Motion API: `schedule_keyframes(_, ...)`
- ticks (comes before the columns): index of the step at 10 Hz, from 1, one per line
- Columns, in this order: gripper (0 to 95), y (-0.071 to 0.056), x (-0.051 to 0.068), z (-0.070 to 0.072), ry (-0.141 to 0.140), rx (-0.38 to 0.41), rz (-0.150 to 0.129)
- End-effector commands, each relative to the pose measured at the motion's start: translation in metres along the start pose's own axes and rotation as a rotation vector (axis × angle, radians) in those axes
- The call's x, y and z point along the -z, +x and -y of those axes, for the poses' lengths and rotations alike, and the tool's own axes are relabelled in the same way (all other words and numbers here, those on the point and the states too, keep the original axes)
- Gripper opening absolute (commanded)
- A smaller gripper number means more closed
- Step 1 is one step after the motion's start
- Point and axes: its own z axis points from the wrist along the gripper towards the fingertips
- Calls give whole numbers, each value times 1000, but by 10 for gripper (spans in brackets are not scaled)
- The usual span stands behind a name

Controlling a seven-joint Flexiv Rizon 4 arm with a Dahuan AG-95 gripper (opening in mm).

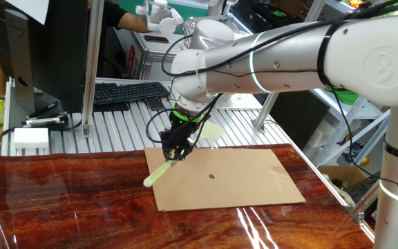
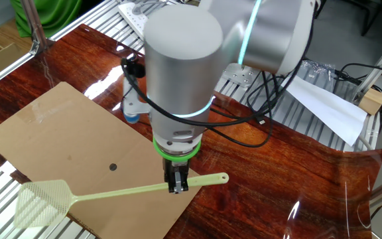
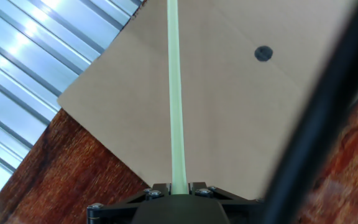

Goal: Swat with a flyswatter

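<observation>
Spreading under your arm you have one glossy red-brown wooden table [image 1: 81, 200], and on it one flat, matte, four-cornered cardboard sheet [image 2: 65, 133] marked with a single small dark round dot [image 2: 113, 167]. Smaller still, your one flyswatter [image 2: 111, 194] is pale yellow-green plastic, a long thin straight handle ending in a flat squarish mesh head that hangs past the sheet's edge. Your gripper [image 2: 178, 188] points down with its two black fingers pinched nearly together on that handle near its free end.
</observation>
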Motion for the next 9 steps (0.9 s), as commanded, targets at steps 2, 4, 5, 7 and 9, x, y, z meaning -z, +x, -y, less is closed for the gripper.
schedule_keyframes(2, 0, -2, 0, -4, -5, -69, -6)
schedule_keyframes(4, 0, 0, -2, -8, -6, -125, -5)
schedule_keyframes(5, 0, 0, -4, -10, -5, -148, -3)
schedule_keyframes(7, 0, 2, -6, -13, -4, -178, -5)
schedule_keyframes(9, 0, 5, -6, -17, 1, -210, -9)
